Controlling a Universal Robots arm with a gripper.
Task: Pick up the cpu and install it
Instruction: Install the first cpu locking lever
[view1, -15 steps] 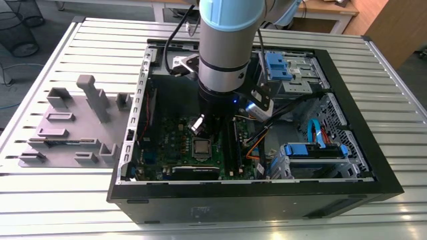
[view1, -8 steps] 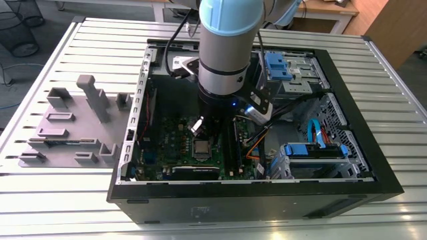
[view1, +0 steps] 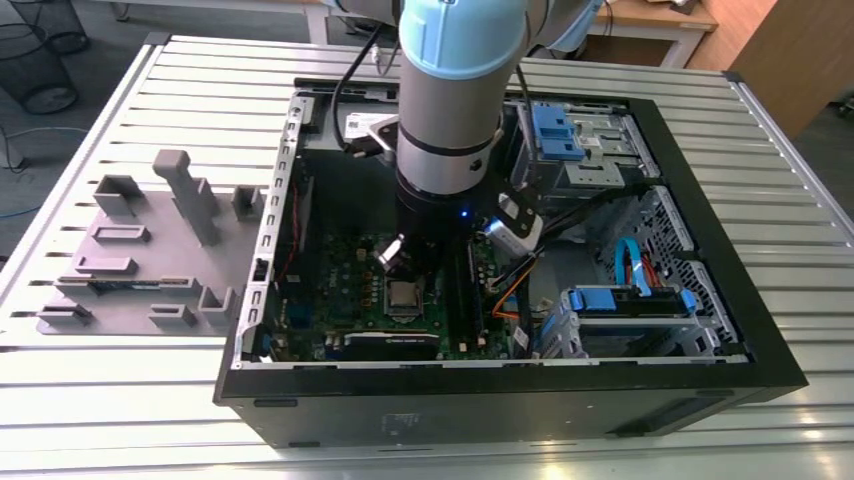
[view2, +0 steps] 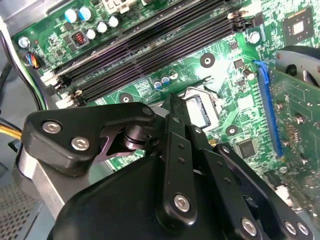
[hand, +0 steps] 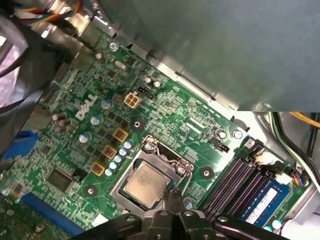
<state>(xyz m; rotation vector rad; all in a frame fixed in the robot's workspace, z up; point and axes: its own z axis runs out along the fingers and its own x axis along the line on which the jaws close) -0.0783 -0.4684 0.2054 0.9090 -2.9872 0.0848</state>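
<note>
The cpu (hand: 145, 182), a small square chip with a pale silver top, lies flat in the dark metal socket frame (hand: 161, 155) on the green board (hand: 75, 145). In the exterior view the cpu (view1: 404, 296) sits just below the arm (view1: 447, 120), which reaches down into the open computer case. My gripper (hand: 173, 195) is shut with nothing between its fingers, and its tips hang just over the socket's edge beside the cpu. In the second wrist view the black fingers (view2: 176, 135) cover part of the socket (view2: 199, 110).
The black case wall (view1: 507, 385) surrounds the board. Memory slots (hand: 239, 180) run close beside the socket. Blue drive bays (view1: 554, 130) and loose cables (view1: 507, 290) lie at the exterior view's right. Grey fixture blocks (view1: 147, 250) stand outside the case at its left.
</note>
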